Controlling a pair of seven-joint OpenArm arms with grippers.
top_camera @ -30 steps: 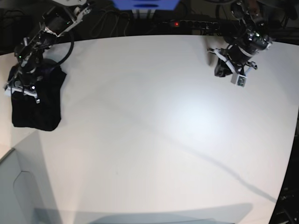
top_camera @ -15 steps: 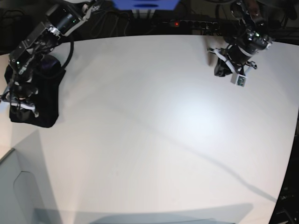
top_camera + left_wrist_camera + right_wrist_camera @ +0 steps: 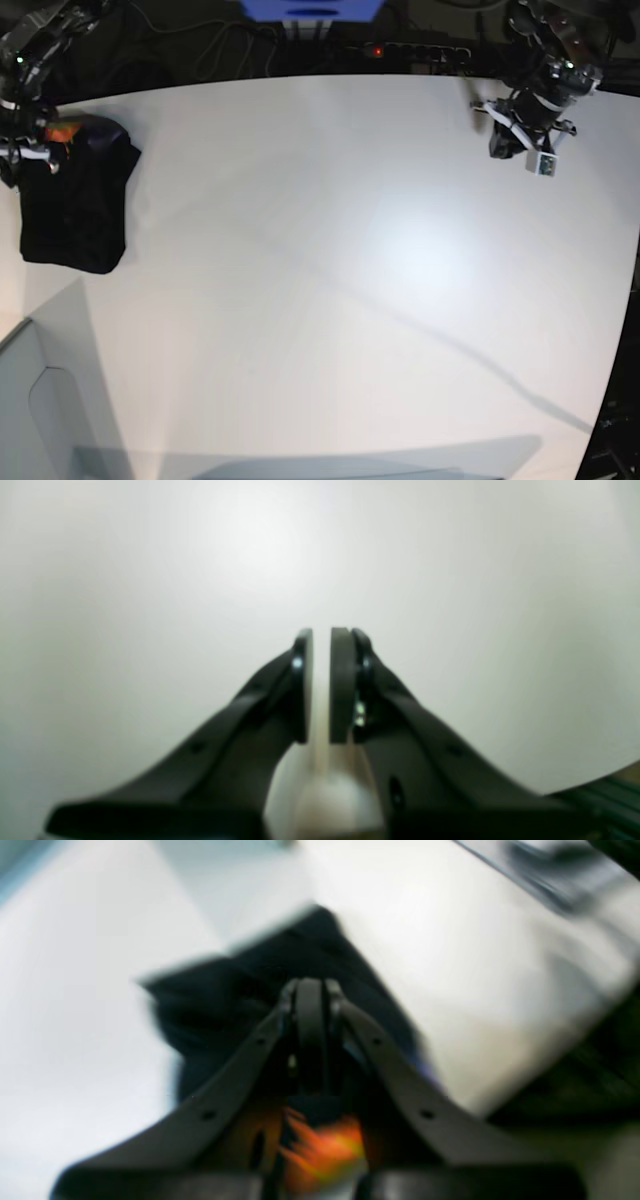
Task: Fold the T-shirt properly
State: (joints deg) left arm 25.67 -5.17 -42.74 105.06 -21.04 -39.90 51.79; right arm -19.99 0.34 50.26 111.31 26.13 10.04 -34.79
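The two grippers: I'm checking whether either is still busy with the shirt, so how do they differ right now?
The right gripper is fully shut, while the left gripper shows a thin gap between its pads. The right gripper sits over the folded black T-shirt at the table's edge; the left gripper hangs over bare table at the opposite side. Both look alike, and neither plainly holds cloth.

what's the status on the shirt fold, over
Right gripper shut, empty, above the T-shirt. Left gripper empty, jaws a slit apart, over bare table. T-shirt a folded bundle at the table's edge. Nothing in the way.
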